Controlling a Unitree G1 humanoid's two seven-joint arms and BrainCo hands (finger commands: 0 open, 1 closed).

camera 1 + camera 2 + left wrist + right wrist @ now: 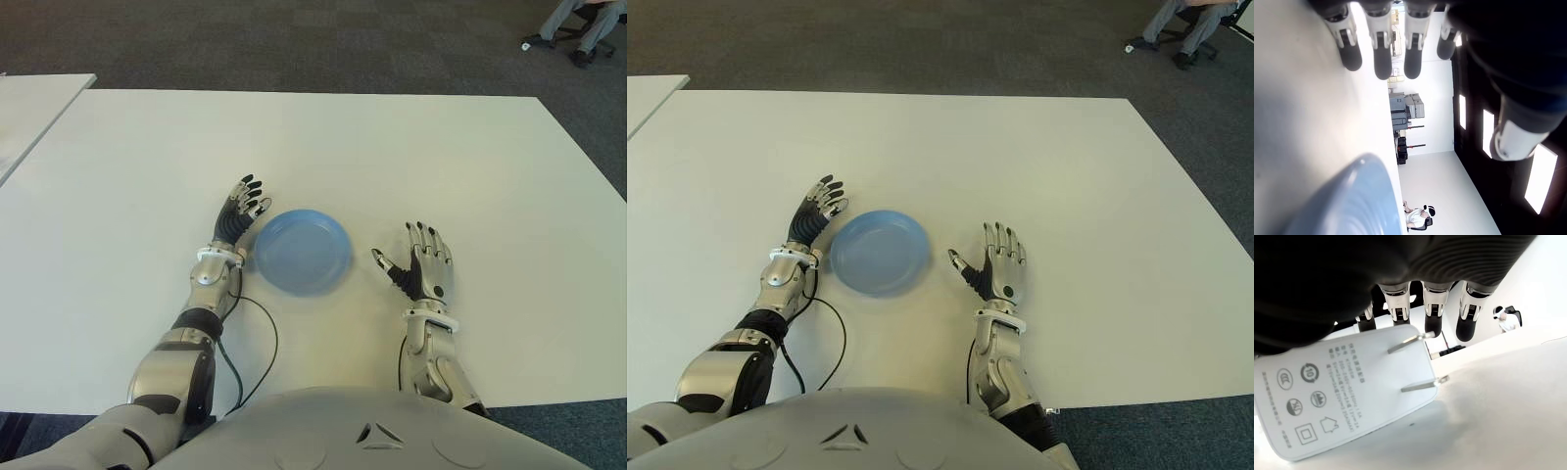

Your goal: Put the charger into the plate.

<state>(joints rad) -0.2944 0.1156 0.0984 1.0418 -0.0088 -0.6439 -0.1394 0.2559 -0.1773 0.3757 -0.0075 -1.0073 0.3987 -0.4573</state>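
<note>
Charger: the white 2-pronged plastic block (1347, 396) lies under my right hand (423, 266), fingers (1432, 308) spread, unclamped. I should curl firmly around it, then lift toward the round blue plate (299, 251). Left hand (241, 213) open beside the plate.

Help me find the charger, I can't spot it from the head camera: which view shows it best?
The right wrist view: the white charger fills it, prongs and printed label visible, under the right hand. Both eye views hide it beneath that hand, beside the blue plate. The left wrist view shows only the plate.
</note>
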